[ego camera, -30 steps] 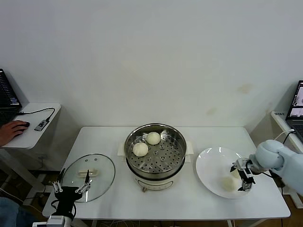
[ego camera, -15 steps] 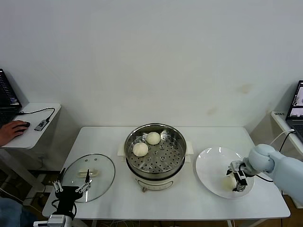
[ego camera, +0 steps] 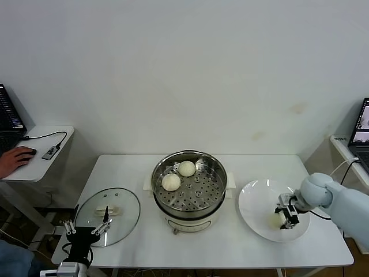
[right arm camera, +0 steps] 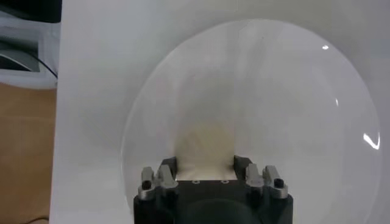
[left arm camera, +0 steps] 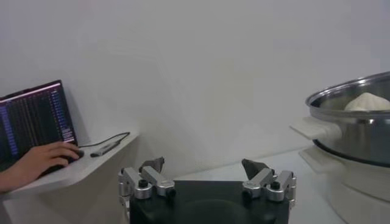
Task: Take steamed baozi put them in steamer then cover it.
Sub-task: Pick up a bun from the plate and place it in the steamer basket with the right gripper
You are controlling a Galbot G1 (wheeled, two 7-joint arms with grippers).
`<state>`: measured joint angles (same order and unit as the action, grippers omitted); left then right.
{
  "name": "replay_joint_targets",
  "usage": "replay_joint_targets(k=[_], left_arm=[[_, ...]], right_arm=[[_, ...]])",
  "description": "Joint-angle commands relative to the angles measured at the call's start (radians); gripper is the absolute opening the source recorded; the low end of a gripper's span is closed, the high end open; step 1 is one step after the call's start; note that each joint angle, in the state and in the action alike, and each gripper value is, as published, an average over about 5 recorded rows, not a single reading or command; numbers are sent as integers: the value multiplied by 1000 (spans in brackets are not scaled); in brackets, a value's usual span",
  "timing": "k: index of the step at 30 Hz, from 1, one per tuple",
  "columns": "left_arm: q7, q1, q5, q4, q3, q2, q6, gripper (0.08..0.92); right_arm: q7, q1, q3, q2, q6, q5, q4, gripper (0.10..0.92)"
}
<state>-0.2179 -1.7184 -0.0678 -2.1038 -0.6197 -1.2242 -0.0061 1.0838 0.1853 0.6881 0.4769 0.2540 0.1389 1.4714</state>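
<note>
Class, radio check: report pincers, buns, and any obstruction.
Right pincer shut on bun on plate. Left pincer open, parked near lid. Two buns in steamer. Nothing blocking.

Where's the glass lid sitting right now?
In the head view the glass lid lies flat on the white table, on the robot's left of the steamer, with the open left gripper at its near edge.

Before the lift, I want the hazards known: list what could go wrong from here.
1. The right tool pinches the soft baozi on the plate; it may dent or slip out.
2. Two baozi already sit in the steamer; a careless drop could land on them.
3. The raised steamer rim could catch the bun in transit.
</note>
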Motion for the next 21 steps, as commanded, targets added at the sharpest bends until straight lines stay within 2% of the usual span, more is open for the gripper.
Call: replay_joint_targets(k=[1, 5, 11, 21], left_arm=[[1, 0, 0, -2, 3, 1, 0, 823], [0, 3, -1, -1, 9, 3, 0, 823], [0, 4, -3, -6, 13, 6, -1, 823], [-1, 0, -5, -15, 9, 3, -2, 823]], right_arm=[[53, -320, 112, -16, 12, -119, 20, 580], [64, -518, 193, 35, 16, -199, -19, 585], [50, -800, 358, 193, 17, -306, -52, 585], [-10, -854, 476, 421, -40, -411, 23, 585]])
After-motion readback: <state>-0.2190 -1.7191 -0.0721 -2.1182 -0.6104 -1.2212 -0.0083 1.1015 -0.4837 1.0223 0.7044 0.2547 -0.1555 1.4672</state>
